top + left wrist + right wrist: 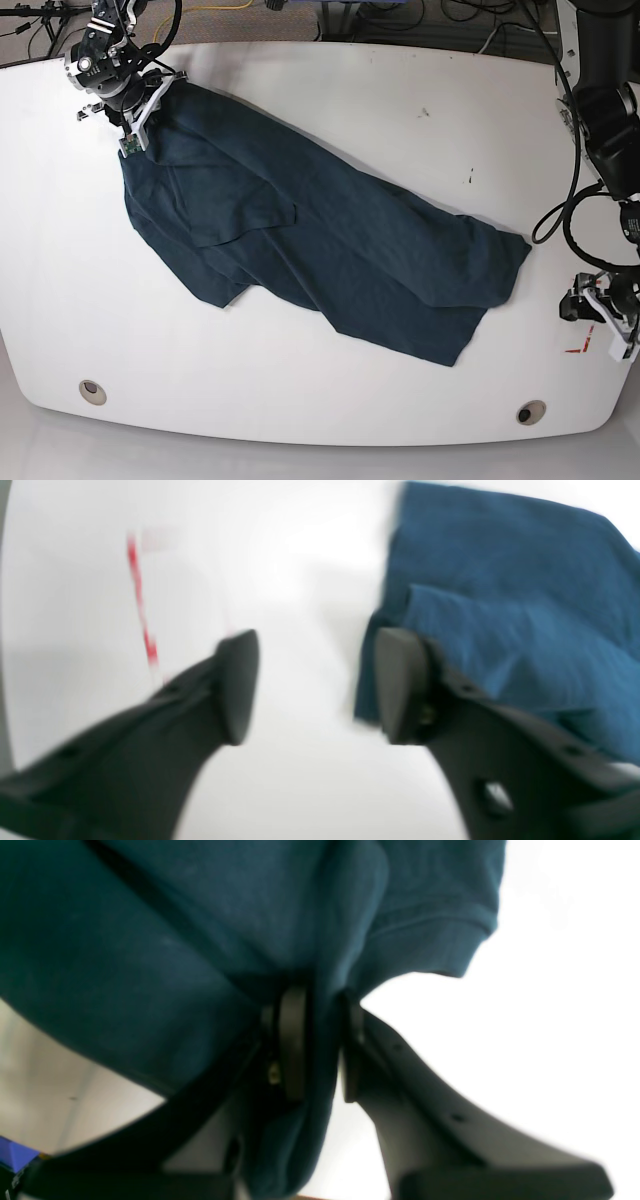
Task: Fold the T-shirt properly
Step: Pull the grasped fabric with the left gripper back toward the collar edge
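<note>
One dark teal T-shirt (330, 245) lies spread across the white surface (300, 390), its long axis running on a slant from the far corner on the base view's left down toward the near edge on that view's right. The right tool (320, 1040), at that far corner, is clamped on a bunched fold of the cloth near a hemmed sleeve edge; the fabric fills the narrow gap between its pads. The left tool (315, 685) sits at the opposite end, near the surface's edge, with its jaws standing wide and nothing between them. In the left wrist view the shirt's near end lies just beside and beyond one finger (400, 680), off to that view's right, so the free end is closest to the left arm, which would likely need to shift sideways onto it. A blurred red mark (142, 610) shows on the surface beside that tool. No brand, label or legible writing is visible on the shirt or elsewhere.
</note>
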Robot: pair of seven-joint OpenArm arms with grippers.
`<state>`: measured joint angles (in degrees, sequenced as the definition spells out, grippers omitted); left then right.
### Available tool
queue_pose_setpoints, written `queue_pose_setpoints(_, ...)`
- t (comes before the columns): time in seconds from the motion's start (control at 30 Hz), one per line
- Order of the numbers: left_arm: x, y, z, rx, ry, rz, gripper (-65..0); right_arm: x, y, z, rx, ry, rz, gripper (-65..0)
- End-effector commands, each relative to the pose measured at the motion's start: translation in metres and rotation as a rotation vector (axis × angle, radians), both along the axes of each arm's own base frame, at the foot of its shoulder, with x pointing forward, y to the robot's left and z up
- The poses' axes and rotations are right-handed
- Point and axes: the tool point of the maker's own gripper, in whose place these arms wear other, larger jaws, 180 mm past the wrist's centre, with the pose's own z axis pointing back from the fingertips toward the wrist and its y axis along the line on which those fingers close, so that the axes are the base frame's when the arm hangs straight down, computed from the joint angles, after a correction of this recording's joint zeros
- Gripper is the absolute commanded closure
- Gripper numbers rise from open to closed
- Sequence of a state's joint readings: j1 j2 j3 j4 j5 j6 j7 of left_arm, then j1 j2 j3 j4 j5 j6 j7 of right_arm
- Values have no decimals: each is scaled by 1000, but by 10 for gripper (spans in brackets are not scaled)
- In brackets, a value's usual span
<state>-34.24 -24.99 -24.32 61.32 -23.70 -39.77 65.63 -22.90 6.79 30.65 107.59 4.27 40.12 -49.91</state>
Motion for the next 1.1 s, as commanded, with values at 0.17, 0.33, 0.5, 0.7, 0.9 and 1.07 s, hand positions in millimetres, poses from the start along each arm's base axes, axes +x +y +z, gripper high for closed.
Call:
queue_pose_setpoints(0.17, 13, 3, 28, -17, -86, 3, -389, 10, -2, 16, -22, -55, 15, -94)
queue_pose_setpoints(0.33, 12, 0, 24, -18, -81, -8, -389, 14, 6, 18, -19, -62, 39, -94)
queue_pose_setpoints(0.5, 1, -17, 6, 45, -35, -73, -389, 20, 12, 33, -31, -106, 64, -94)
queue_pose_setpoints(0.7, -12, -61, -9, 86, -49, -169, -388, 25, 22, 40, -17, -140, 51, -95)
queue_pose_setpoints(0.9, -18, -96, -26, 74, -81, -222, -385, 31, 23, 43, -11, -158, 46, -95)
queue_pose_setpoints(1.07, -10, -123, -32, 81, -133, -274, -385, 32, 23, 43, -11, -158, 44, -95)
